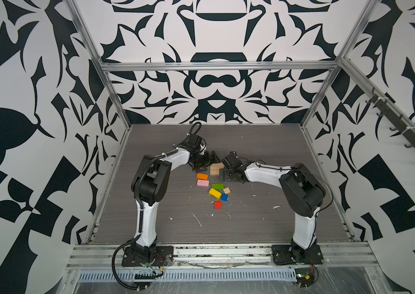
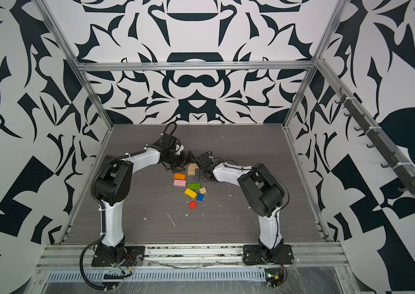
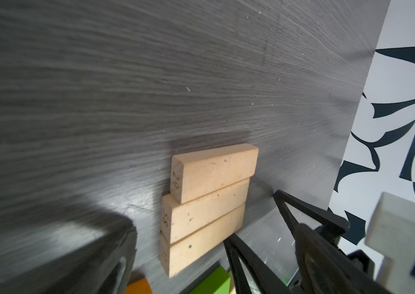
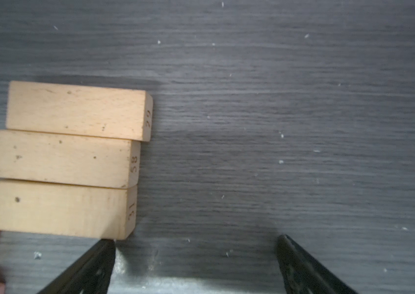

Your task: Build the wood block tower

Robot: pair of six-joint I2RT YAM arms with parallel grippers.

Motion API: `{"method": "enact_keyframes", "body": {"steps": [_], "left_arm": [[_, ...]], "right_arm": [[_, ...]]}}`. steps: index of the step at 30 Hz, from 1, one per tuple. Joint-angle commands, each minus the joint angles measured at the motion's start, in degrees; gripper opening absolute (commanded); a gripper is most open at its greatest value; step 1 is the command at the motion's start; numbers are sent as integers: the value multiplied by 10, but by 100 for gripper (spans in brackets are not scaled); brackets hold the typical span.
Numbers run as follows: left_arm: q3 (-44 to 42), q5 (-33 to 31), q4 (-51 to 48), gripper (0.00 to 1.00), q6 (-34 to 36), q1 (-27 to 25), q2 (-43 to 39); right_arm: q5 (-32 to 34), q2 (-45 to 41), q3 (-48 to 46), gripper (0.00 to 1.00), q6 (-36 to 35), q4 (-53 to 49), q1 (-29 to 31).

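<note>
we see three tan bars [image 4: 69,157] lying flat, side by side and touching, near the middle of the table [image 1: 265,224]. our left and right jaws both stand wide open and empty, flanking the bars. the coloured blocks [image 1: 218,186] and the cube [image 1: 226,190] lie loose just in front, toward the front edge.

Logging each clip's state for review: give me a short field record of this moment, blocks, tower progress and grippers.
base: three tan bars side by side, flat on the table
loose blocks: orange, pink, green, yellow, blue, red, plain cube, nearer the arm bases than the bars
left gripper: open, empty, near the bars
right gripper: open, empty, near the bars
tower: nothing yet on the bars
</note>
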Motion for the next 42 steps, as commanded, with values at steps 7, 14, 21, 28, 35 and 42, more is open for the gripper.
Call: {"method": "enact_keyframes", "body": {"steps": [7, 14, 21, 28, 35, 42], "left_arm": [[11, 18, 4, 100, -19, 1, 10], [22, 3, 4, 100, -23, 3, 2], [28, -13, -1, 100, -21, 7, -3], [24, -8, 15, 99, -24, 13, -6], [13, 0, 24, 99, -25, 20, -7], [3, 5, 38, 100, -31, 27, -4]], "right_arm": [[1, -37, -9, 100, 11, 11, 2], [1, -79, -19, 100, -5, 9, -13], [-38, -76, -6, 100, -23, 13, -59], [-60, -21, 47, 100, -44, -10, -100], [-65, 31, 91, 100, -62, -1, -107], [-65, 66, 125, 100, -69, -7, -107]]}}
